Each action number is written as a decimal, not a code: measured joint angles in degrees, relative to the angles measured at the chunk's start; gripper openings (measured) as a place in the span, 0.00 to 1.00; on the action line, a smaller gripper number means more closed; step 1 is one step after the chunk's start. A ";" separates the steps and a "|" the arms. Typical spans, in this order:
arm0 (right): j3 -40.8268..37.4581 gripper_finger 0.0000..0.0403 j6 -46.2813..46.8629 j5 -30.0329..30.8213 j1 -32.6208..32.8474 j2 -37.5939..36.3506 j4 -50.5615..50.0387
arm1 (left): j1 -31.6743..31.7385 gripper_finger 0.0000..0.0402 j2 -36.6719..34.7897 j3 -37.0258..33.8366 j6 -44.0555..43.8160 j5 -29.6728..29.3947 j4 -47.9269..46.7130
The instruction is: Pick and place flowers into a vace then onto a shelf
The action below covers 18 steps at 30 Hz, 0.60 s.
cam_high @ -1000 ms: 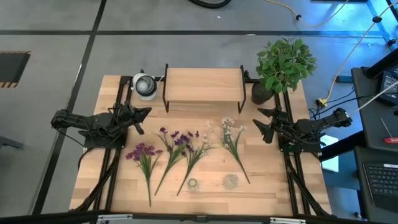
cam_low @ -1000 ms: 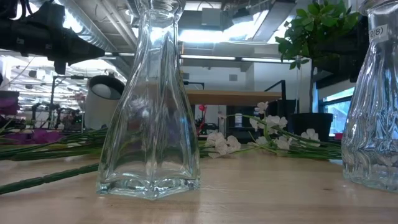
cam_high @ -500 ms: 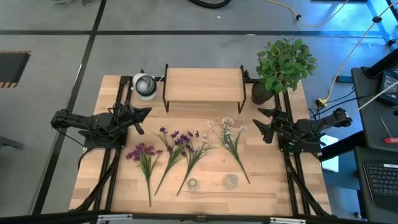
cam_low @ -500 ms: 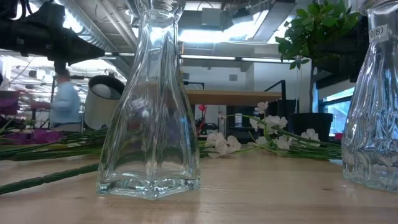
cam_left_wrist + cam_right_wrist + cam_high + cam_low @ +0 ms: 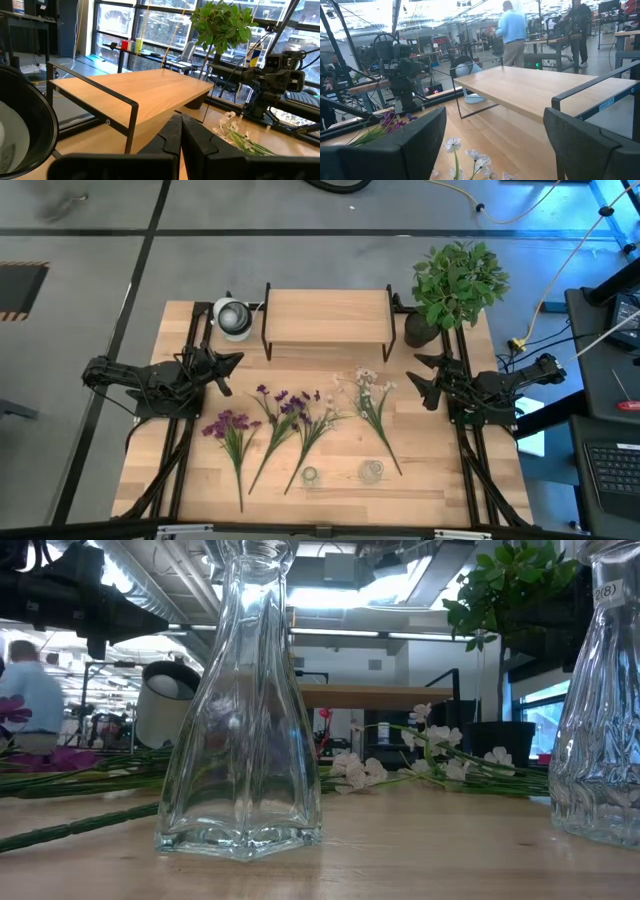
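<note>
Clear glossy glass vase, matt wooden shelf

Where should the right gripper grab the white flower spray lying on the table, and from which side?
Best on the bare green stalk of the white flower spray, below its blossoms, coming straight down from above. It lies flat, blossoms toward the shelf, stalk running toward the two glass vases, so fingers should straddle the stalk crosswise. The right gripper is open and waits nearby.

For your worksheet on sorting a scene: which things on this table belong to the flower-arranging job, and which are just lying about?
Belong to the job:
purple flowers
white flowers
two glass vases
shelf

Just lying about:
potted plant
round black-and-white object
</note>
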 joint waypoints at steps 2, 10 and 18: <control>-0.01 0.83 3.99 -0.01 -0.01 0.02 0.82 | -0.01 0.01 0.00 0.00 -0.02 0.01 0.00; 0.00 0.83 22.70 1.31 -0.12 0.14 7.76 | 0.00 0.01 0.01 0.00 -0.02 0.01 0.01; 10.81 0.83 21.04 -0.51 -0.06 11.83 -0.66 | -0.02 0.01 0.01 0.00 0.00 0.01 -0.01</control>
